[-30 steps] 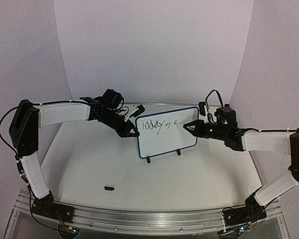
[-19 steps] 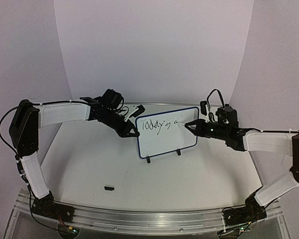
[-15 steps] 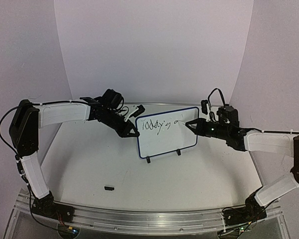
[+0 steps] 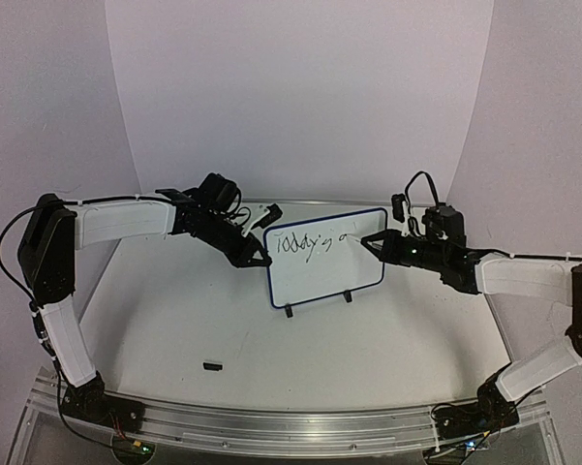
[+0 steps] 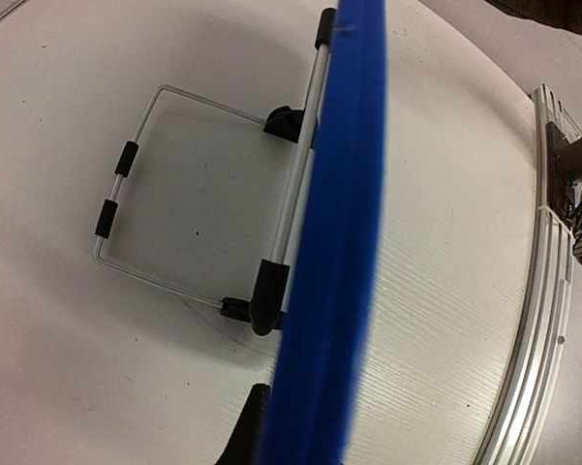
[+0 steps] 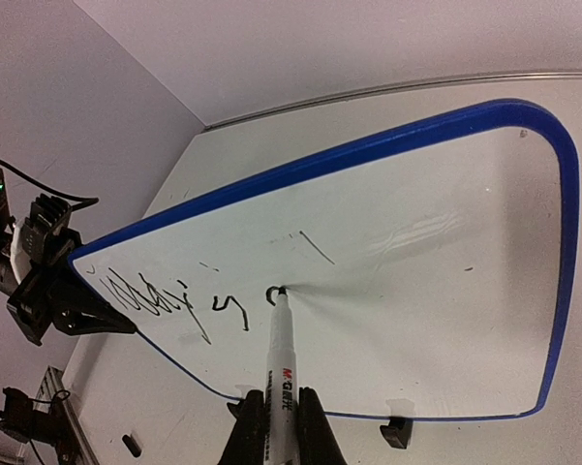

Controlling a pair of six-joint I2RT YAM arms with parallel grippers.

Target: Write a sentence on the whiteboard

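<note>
The whiteboard (image 4: 324, 276) stands mid-frame on the desk (image 4: 174, 320), its left rim seemingly clamped in the left jaws. The right jaws grip a marker (image 6: 280, 360), its tip touching the board. The sentence (image 4: 305, 246) looks barely begun; the next strokes should run rightward.

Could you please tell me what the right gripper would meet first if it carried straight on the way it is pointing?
The whiteboard: the right gripper points along its marker, whose tip appears to touch the white face at the end of the writing, so that surface comes first.
</note>
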